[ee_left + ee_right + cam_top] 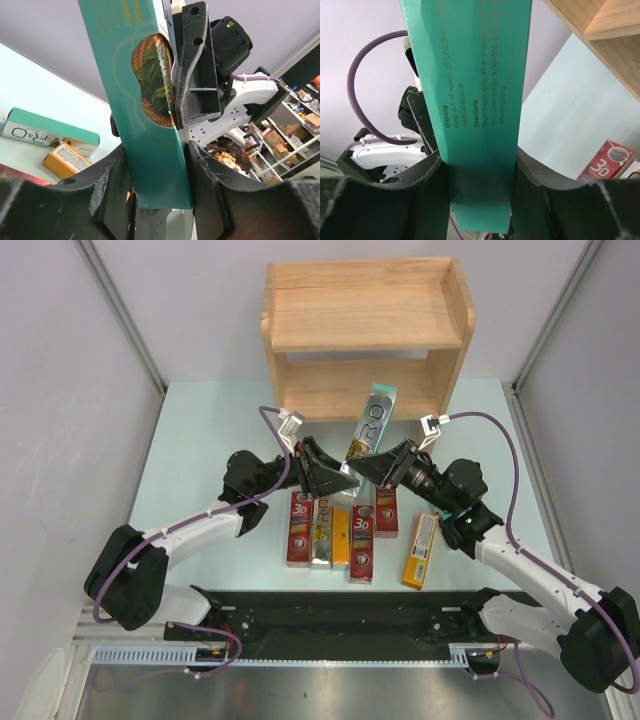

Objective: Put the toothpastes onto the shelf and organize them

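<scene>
- Toothpaste in a long teal cardboard carton (374,418) stood tilted up in the air, just in front of the light wooden shelf (365,315).
- The right gripper (480,175) was clamped on its low end.
- The left gripper (157,170) squeezed that end too.

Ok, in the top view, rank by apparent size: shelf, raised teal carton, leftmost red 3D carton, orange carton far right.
1. shelf, clearly largest.
2. teal carton, but it is raised nearer the camera, so unsure.
3. red 3D carton and orange carton: look about alike, left unranked.
</scene>
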Action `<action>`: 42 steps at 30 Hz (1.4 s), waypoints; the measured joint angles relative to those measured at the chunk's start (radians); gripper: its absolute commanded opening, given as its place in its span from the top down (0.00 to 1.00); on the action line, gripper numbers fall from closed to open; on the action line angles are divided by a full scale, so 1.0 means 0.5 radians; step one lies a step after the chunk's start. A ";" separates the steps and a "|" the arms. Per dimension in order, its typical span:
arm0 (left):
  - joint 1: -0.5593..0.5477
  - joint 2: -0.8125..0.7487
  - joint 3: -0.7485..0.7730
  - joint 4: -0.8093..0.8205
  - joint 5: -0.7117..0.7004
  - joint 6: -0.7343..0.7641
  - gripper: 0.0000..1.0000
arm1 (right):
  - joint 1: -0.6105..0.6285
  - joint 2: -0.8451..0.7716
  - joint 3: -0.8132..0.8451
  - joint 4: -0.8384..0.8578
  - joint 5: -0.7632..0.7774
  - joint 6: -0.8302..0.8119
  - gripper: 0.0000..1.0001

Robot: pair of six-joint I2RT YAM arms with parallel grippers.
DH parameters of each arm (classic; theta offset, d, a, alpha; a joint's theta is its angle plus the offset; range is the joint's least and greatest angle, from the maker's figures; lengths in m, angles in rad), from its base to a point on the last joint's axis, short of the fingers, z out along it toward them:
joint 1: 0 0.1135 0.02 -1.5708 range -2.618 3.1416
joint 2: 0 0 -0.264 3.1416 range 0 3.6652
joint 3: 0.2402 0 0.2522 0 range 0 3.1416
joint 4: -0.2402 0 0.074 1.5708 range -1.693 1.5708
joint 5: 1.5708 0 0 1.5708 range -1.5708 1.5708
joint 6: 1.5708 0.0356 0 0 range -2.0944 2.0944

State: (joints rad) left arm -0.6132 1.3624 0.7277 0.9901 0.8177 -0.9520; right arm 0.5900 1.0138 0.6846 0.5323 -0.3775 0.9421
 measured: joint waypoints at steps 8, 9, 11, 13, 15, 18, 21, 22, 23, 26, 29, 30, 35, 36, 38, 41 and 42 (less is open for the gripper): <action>-0.002 -0.025 0.001 -0.056 -0.006 0.006 0.74 | 0.000 -0.001 0.000 0.003 0.005 0.013 0.26; -0.005 -0.039 0.002 -0.086 -0.008 0.016 0.76 | -0.001 -0.002 0.000 0.005 0.008 0.015 0.19; -0.010 -0.079 0.013 -0.183 -0.021 0.040 0.76 | -0.004 -0.014 0.000 0.005 0.015 0.006 0.14; -0.014 -0.123 0.053 -0.299 -0.050 0.083 0.77 | -0.008 -0.027 0.000 -0.002 0.019 0.007 0.09; -0.015 -0.166 0.110 -0.429 -0.092 0.130 0.77 | -0.012 -0.067 0.000 -0.030 0.030 -0.004 0.06; -0.016 -0.229 0.217 -0.619 -0.159 0.210 0.78 | -0.023 -0.146 0.000 -0.082 0.047 -0.028 0.04; -0.017 -0.258 0.374 -0.819 -0.221 0.289 0.81 | -0.034 -0.229 0.000 -0.136 0.071 -0.060 0.02; -0.017 -0.258 0.431 -0.878 -0.239 0.312 0.81 | -0.038 -0.253 0.000 -0.149 0.081 -0.069 0.02; -0.017 -0.256 0.488 -0.941 -0.259 0.337 0.82 | -0.043 -0.273 0.000 -0.163 0.089 -0.077 0.02; -0.017 -0.247 0.652 -1.116 -0.305 0.388 0.81 | -0.056 -0.304 0.000 -0.195 0.102 -0.092 0.02; -0.010 -0.206 0.840 -1.270 -0.332 0.435 0.81 | -0.071 -0.311 0.000 -0.229 0.103 -0.105 0.01; -0.001 -0.186 0.907 -1.318 -0.340 0.442 0.81 | -0.076 -0.312 0.000 -0.239 0.103 -0.107 0.01; 0.102 -0.063 1.260 -1.592 -0.359 0.461 0.80 | -0.101 -0.331 0.000 -0.289 0.102 -0.124 0.01; 0.134 -0.033 1.333 -1.640 -0.365 0.462 0.80 | -0.105 -0.337 0.000 -0.295 0.102 -0.127 0.01; 0.220 0.056 1.553 -1.772 -0.378 0.477 0.80 | -0.116 -0.351 0.000 -0.319 0.102 -0.134 0.01; 0.308 0.198 1.858 -1.926 -0.392 0.507 0.80 | -0.124 -0.357 0.000 -0.338 0.101 -0.148 0.01; 0.336 0.259 1.976 -1.983 -0.392 0.508 0.80 | -0.126 -0.357 0.000 -0.344 0.099 -0.153 0.01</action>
State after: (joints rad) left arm -0.4450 1.4921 1.7157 -0.0013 0.6216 -0.6979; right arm 0.5270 0.8352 0.6846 0.3603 -0.3279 0.8654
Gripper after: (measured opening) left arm 0.464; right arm 0.989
